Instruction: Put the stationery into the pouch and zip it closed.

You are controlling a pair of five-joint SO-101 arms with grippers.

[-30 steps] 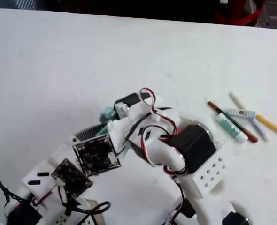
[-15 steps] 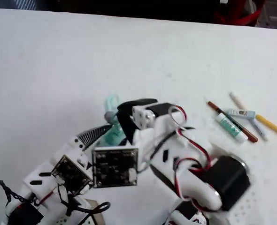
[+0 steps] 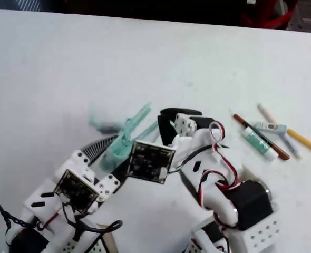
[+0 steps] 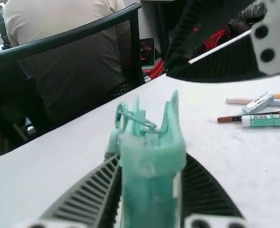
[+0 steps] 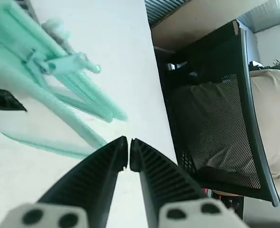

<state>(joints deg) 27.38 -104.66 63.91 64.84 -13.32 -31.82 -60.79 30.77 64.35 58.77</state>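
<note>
A translucent teal pouch hangs tilted above the table's middle, with my left gripper shut on its lower part. In the left wrist view the pouch stands up between the ribbed fingers of the left gripper. My right gripper sits just right of the pouch's upper end, jaws together. In the right wrist view its tips meet beside the pouch, with nothing visible between them. The stationery lies at the right: a brown pen, a glue stick, a yellow pencil.
A white pen and a small white-and-teal stick lie among the stationery. The white table stretches open to the left and back. A black mesh chair stands past the table's far edge.
The right arm has swung to the right and its gripper has come out from over the pouch. The left gripper has stayed nearly in place, holding the pouch, which now stretches out and shows more.
</note>
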